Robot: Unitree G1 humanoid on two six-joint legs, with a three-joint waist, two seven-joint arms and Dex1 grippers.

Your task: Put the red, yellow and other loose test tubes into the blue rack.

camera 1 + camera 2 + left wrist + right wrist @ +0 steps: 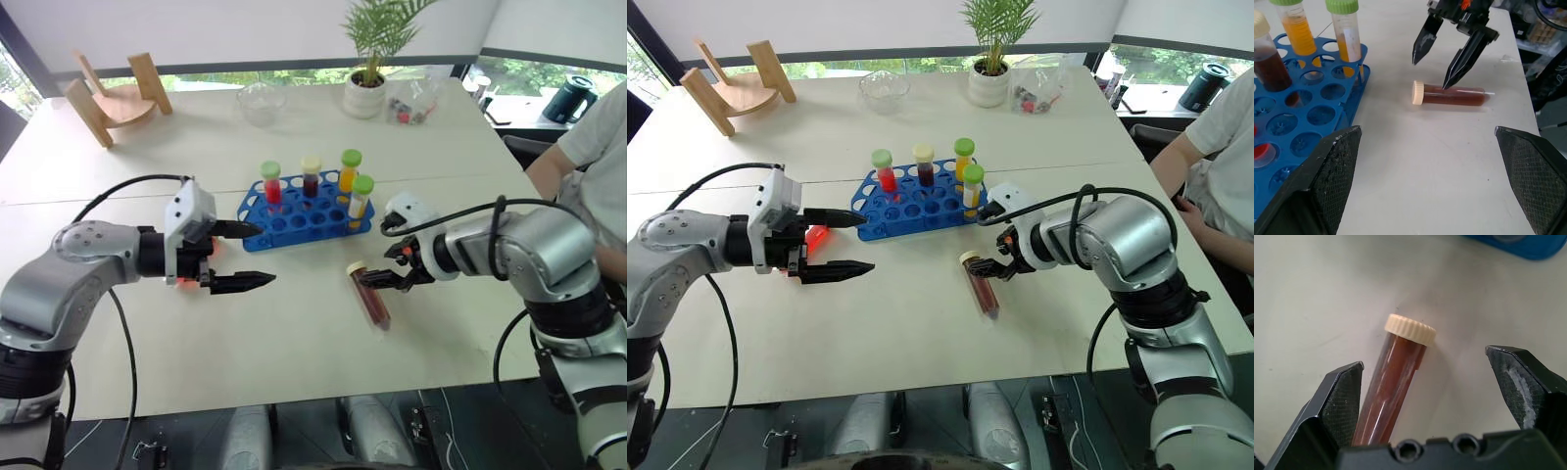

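Observation:
The blue rack (294, 227) stands mid-table and holds a red tube (271, 186), a dark red tube (311, 177) and two orange-yellow tubes (350, 169) (361, 197). One loose tube (370, 297) with brown liquid and a cream cap lies flat on the table just right of the rack's front. My right gripper (377, 253) hangs open over its capped end. In the right wrist view the tube (1396, 377) lies between the spread fingers, not gripped. My left gripper (267, 255) is open and empty beside the rack's left end.
At the back of the table stand a wooden stand (113, 98), a glass bowl (262, 102), a potted plant (366, 86) and a plastic bag (411, 102). A person (598, 147) sits at the right edge, with a dark kettle (570, 98) beyond.

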